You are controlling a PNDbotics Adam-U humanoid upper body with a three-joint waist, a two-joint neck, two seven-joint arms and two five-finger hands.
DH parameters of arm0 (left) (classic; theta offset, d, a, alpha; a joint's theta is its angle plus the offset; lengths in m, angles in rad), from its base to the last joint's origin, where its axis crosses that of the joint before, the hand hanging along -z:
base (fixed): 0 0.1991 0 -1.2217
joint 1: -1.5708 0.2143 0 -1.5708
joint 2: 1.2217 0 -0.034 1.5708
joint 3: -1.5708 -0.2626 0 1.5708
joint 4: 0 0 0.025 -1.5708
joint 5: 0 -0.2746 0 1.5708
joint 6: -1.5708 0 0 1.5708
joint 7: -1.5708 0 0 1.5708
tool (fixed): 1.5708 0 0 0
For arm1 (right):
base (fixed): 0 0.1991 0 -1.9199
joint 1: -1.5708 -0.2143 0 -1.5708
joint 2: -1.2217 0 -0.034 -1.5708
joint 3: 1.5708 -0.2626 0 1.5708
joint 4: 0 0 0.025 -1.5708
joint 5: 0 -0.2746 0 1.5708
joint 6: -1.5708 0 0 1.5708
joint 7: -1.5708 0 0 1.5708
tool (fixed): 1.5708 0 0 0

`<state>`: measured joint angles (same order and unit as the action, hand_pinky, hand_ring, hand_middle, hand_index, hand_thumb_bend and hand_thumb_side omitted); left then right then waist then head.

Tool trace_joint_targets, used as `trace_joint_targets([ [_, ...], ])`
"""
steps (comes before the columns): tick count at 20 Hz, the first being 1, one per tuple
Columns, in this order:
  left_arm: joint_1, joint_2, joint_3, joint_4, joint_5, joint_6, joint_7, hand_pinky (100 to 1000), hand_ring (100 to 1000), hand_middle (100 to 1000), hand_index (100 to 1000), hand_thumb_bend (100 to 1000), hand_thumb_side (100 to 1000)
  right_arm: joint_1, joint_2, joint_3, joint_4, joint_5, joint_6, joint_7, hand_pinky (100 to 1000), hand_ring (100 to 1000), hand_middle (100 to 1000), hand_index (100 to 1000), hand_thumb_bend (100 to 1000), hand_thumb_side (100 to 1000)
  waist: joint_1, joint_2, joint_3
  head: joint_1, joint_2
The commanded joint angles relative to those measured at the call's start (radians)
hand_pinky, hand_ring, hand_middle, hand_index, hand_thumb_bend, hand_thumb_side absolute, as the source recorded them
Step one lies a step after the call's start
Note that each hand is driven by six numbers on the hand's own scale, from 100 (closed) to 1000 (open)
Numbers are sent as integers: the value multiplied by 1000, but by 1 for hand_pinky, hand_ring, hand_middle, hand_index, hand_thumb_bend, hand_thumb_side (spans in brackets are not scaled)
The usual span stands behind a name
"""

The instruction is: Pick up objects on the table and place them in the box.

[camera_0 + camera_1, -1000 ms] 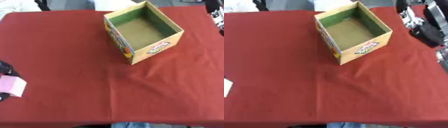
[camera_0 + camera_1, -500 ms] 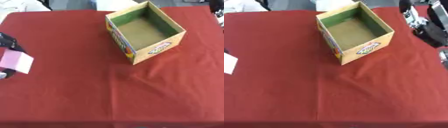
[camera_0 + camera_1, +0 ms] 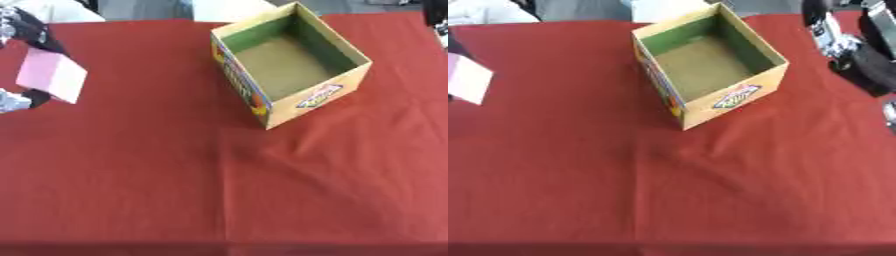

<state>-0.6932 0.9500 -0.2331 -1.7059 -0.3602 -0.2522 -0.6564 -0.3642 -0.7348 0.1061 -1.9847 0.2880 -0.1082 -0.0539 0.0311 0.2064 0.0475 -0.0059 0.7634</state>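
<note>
A pale pink block (image 3: 52,75) hangs at the far left, held above the red cloth by my left hand (image 3: 33,34), whose black and silver fingers curl round its top and bottom edges. The open cardboard box (image 3: 313,99), yellow outside with printed sides and green inner walls, stands at the upper middle with nothing visible inside. The block is well to the left of the box. My right hand (image 3: 857,46) shows at the upper right edge, just right of the box and apart from it.
A red cloth (image 3: 219,190) covers the whole table, with a few creases below the box. White and grey shapes (image 3: 229,7) lie beyond the far edge.
My left hand has carried the pink block from the lower left edge up the view and slightly rightward. The box and right hand have stayed put.
</note>
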Motion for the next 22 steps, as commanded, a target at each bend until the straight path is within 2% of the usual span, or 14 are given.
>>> trace_joint_targets([
  [1, -90, -45, -17, 38, -2, 3, -23, 719, 645, 587, 720, 158, 116, -19, -19, -5, -15, -7, -4, 4, 844, 764, 738, 816, 100, 989, 0, -17, -4, 17, 6],
  [7, -250, -189, -61, 148, -37, -7, -43, 717, 642, 588, 721, 159, 126, -40, -8, 2, -15, -14, -9, 11, 844, 764, 738, 816, 100, 990, -3, -9, -22, 37, -14],
  [13, -381, -312, -73, 276, -111, -33, -30, 712, 632, 576, 709, 149, 131, -66, 7, 7, -15, -22, -14, 19, 845, 764, 738, 816, 100, 989, -7, 2, -53, 57, -41],
  [22, -507, -470, -59, 467, -277, -72, 39, 710, 631, 574, 708, 165, 153, -127, 47, 18, -15, -39, -28, 33, 845, 764, 738, 816, 100, 985, -7, 28, -125, 119, -89],
])
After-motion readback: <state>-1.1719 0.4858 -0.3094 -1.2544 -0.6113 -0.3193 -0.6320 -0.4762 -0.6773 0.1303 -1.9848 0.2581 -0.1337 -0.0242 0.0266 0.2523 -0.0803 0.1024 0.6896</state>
